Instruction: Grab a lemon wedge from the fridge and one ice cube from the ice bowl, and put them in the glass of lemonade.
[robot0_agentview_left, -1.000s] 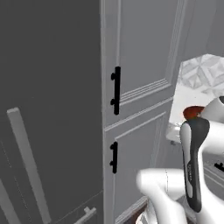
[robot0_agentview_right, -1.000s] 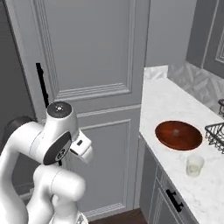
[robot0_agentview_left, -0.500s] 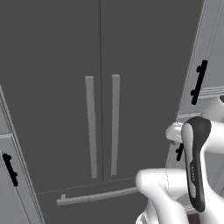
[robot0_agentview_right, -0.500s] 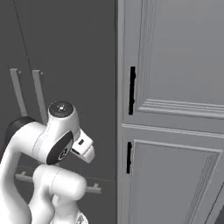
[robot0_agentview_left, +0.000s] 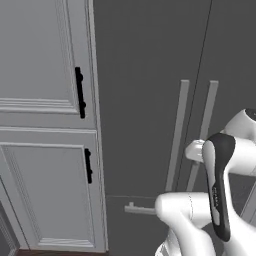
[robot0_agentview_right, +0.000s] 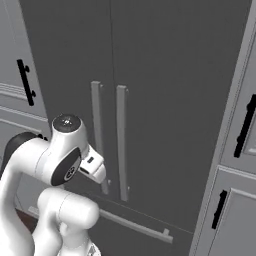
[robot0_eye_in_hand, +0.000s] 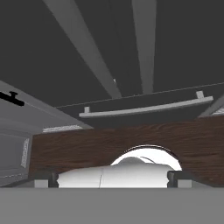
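The fridge (robot0_agentview_right: 165, 75) stands straight ahead, a tall dark grey cabinet with both doors shut. Its two pale vertical bar handles (robot0_agentview_right: 121, 140) run side by side, and they appear too in the left base view (robot0_agentview_left: 177, 135). The lemon wedge is hidden behind the shut doors. The ice bowl and the glass of lemonade are out of view. My arm is folded close to the base, its hand (robot0_agentview_right: 92, 167) just short of the handles. In the hand view my gripper (robot0_eye_in_hand: 111, 177) is open, fingertips (robot0_eye_in_hand: 43, 178) far apart, nothing between them, looking at the fridge (robot0_eye_in_hand: 109, 43) and the floor.
Panelled grey cupboards with black handles flank the fridge, on the left (robot0_agentview_left: 45, 100) and on the right (robot0_agentview_right: 240, 150). A horizontal bar handle (robot0_agentview_right: 135, 225) crosses the fridge's lower drawer. Dark wood floor (robot0_eye_in_hand: 87, 148) lies below the hand.
The whole picture has shifted: the base has moved from the counter and cupboards to face the fridge. The arm keeps its folded pose and the gripper stays open.
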